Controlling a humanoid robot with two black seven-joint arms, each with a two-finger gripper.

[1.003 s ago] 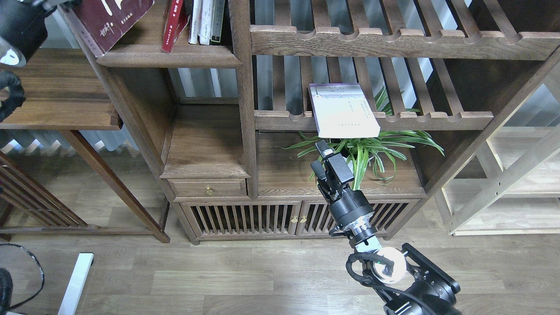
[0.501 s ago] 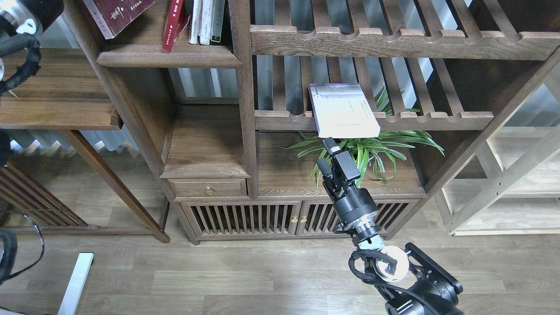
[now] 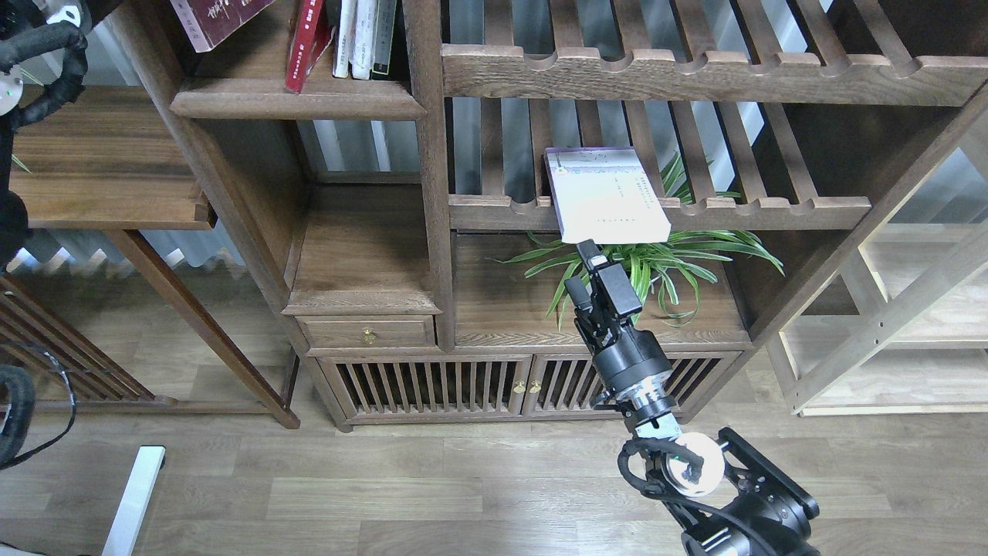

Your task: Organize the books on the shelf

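The right arm's black two-finger gripper (image 3: 593, 259) reaches up from the lower right, its tip just below the near edge of the pale lavender-white paperback (image 3: 606, 194). Whether the tip touches that edge cannot be told. The jaws stand parted by a narrow gap and hold nothing.

The pale paperback lies flat, cover up, on the slatted rack with a scalloped front rail (image 3: 741, 210), its near end overhanging the rail above a green spider plant (image 3: 656, 266). Its long axis runs from the back of the rack toward the viewer, leaning slightly right at the near end; the end with a printed band points away, to the back.

At the upper left, the solid dark-brown wooden shelf board with a rounded front edge (image 3: 297, 100) carries the red paperback (image 3: 307, 42), which stands leaning with its top to the right against a few upright pale-spined books (image 3: 359, 35). The dark maroon paperback with white characters (image 3: 216, 15) is tilted at the top edge of the view, above the shelf's left end, only partly visible. The left arm (image 3: 38, 54) shows at the top left corner; its gripper is out of view.
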